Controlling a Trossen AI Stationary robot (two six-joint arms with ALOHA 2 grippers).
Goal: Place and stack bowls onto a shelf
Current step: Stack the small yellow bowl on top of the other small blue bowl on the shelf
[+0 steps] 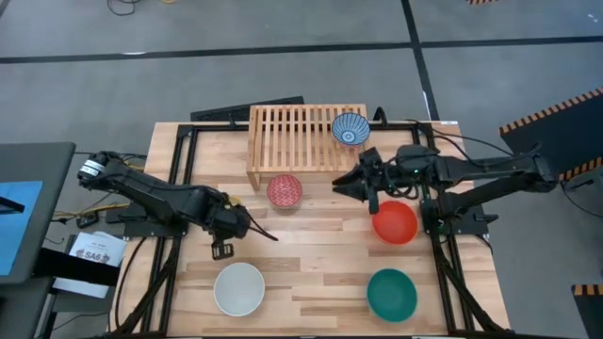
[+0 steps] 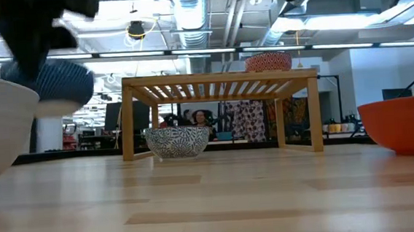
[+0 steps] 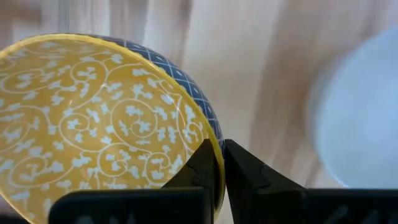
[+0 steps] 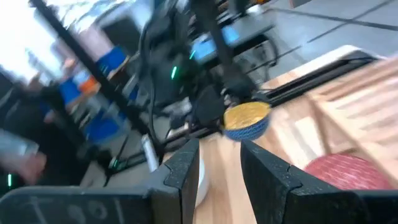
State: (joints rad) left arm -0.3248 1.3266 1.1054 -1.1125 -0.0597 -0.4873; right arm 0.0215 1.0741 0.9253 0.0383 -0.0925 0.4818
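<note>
Meanwhile left end effector [image 3: 217, 163] pinches the lifted yellow bowl's [image 3: 93, 124] rim; right end effector [image 4: 219, 163] hovers open.

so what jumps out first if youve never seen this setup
The left gripper is shut on the rim of a yellow bowl, holding it clear of the table left of centre. A blue-striped bowl sits on the shelf, with the right gripper open just in front of it. Red, teal, white and pink-red bowls lie on the table.
</note>
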